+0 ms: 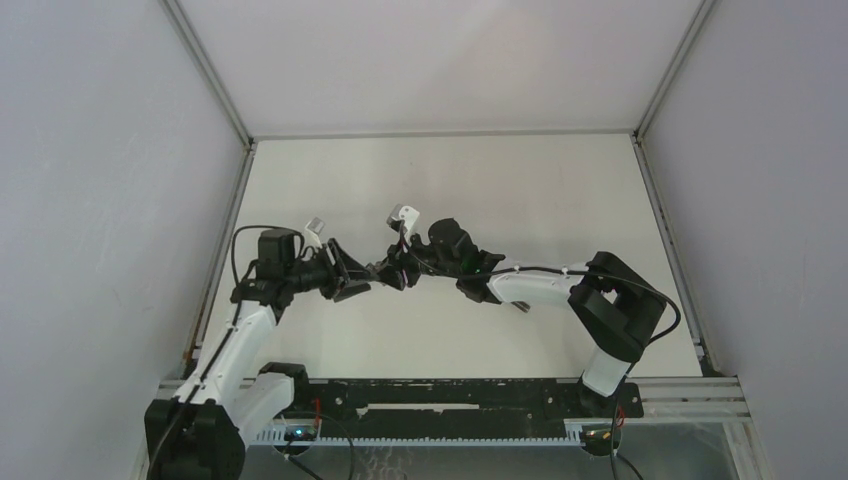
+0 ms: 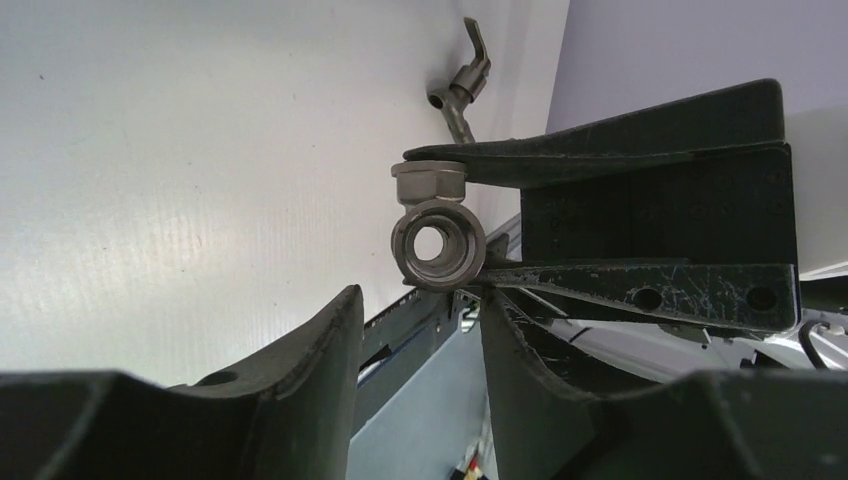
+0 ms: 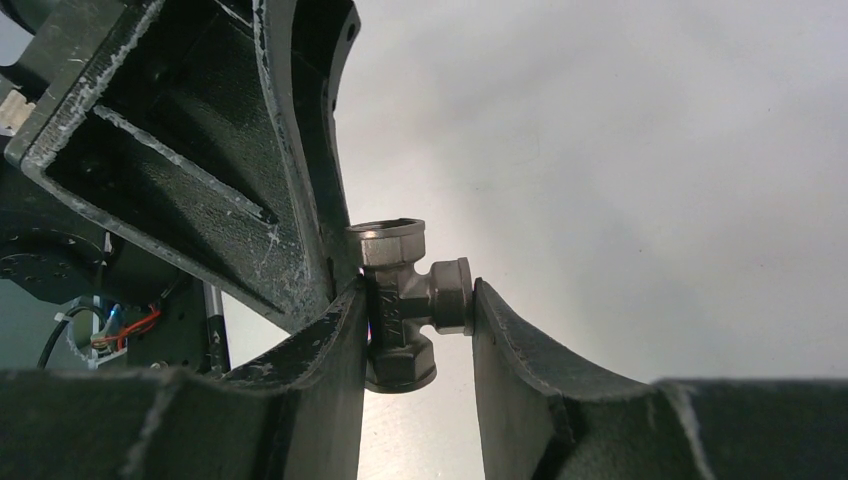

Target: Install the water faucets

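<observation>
My right pincer (image 3: 418,325) is clamped on the stubby fitting (image 3: 392,245), aloft over the desk's middle. The left pincer (image 2: 418,300) sits half-closed beside it, grip unclear. The lever stem (image 2: 466,80) waits beyond. I'd seat the left grip squarely before freeing the right.

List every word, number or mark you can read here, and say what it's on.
Raised marking on the body of the fitting: there, but too blurred to read.
Nothing else: no other word, label, brand or number shows in any view.
</observation>
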Available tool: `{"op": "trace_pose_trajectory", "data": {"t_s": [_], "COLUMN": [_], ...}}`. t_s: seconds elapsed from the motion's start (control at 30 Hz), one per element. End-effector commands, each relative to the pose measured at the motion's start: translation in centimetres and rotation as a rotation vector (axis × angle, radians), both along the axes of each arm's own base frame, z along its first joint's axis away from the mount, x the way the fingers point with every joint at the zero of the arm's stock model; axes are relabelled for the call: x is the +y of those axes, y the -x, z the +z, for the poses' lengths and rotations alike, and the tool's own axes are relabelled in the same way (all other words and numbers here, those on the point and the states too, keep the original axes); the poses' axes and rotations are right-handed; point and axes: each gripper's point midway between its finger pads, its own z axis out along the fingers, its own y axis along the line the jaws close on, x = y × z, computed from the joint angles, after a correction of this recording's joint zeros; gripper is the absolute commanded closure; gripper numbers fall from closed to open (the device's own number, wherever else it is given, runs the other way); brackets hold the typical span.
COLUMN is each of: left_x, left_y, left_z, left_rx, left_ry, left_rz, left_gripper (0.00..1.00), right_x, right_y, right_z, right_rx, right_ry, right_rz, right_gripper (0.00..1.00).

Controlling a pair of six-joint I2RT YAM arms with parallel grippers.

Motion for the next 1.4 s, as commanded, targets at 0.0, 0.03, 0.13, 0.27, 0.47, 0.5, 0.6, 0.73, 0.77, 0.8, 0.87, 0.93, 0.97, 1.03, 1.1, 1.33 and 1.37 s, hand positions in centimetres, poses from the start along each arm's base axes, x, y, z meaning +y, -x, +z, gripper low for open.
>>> {"op": "trace_pose_trajectory", "data": {"t_s": [0.0, 0.03, 0.13, 0.27, 0.47, 0.5, 0.6, 0.73, 0.77, 0.8, 0.87, 0.93, 0.97, 1.03, 1.1, 1.33, 1.37], "left_x": [1.3, 1.5, 2.1, 2.2, 1.6, 1.6, 1.4, 0.8, 0.6, 0.5, 0.3, 0.2, 0.1, 0.1, 0.1, 0.1, 0.1], "left_y": [-2.7, -2.7, -3.0, -3.5, -3.0, -2.9, -2.4, -2.0, -2.0, -2.0, -2.0, -2.1, -2.1, -2.0, -2.0, -2.0, -2.0], "left_z": [1.2, 1.2, 1.5, 2.4, 1.4, 1.3, 1.0, 0.6, 0.7, 0.7, 0.7, 0.8, 0.9, 0.8, 0.6, 0.7, 0.7], "left_rx": [-0.097, -0.098, -0.118, -0.156, -0.13, -0.128, -0.124, -0.113, -0.111, -0.11, -0.114, -0.117, -0.12, -0.119, -0.117, -0.118, -0.118], "left_ry": [-0.024, -0.029, -0.042, -0.001, 0.004, -0.003, -0.015, -0.011, -0.008, -0.008, -0.008, -0.007, -0.008, -0.009, -0.013, -0.012, -0.01], "left_rz": [0.163, 0.178, 0.233, 0.276, 0.22, 0.209, 0.176, 0.133, 0.124, 0.116, 0.108, 0.104, 0.1, 0.095, 0.096, 0.101, 0.103], "left_gripper": [0.5, 0.49, 0.44, 0.42, 0.42, 0.42, 0.4, 0.4, 0.4, 0.42, 0.44, 0.44, 0.45, 0.45, 0.47, 0.7, 0.74], "right_x": [1.1, 1.2, 1.2, 1.2, 1.2, 1.2, 1.2, 1.1, 1.1, 1.1, 1.1, 1.0, 1.0, 0.9, 0.9, 0.8, 0.8], "right_y": [2.2, 2.2, 2.3, 2.4, 2.3, 2.2, 1.9, 1.3, 1.2, 1.1, 0.9, 0.7, 0.7, 0.6, 0.5, 0.3, 0.2], "right_z": [3.4, 3.4, 3.3, 3.3, 3.4, 3.4, 3.3, 3.1, 3.1, 3.0, 2.9, 2.6, 2.6, 2.3, 2.2, 1.7, 1.6], "right_rx": [-0.042, -0.041, -0.041, -0.037, -0.036, -0.033, -0.03, -0.022, -0.019, -0.017, -0.016, -0.011, -0.006, -0.001, 0.003, 0.01, 0.01], "right_ry": [-0.092, -0.091, -0.09, -0.09, -0.096, -0.096, -0.097, -0.101, -0.102, -0.101, -0.097, -0.092, -0.09, -0.086, -0.082, -0.073, -0.07], "right_rz": [0.099, 0.101, 0.105, 0.111, 0.106, 0.103, 0.091, 0.07, 0.062, 0.057, 0.048, 0.04, 0.037, 0.034, 0.03, 0.016, 0.013], "right_gripper": [0.57, 0.57, 0.57, 0.57, 0.58, 0.58, 0.57, 0.57, 0.57, 0.57, 0.57, 0.57, 0.57, 0.57, 0.57, 0.57, 0.57]}}
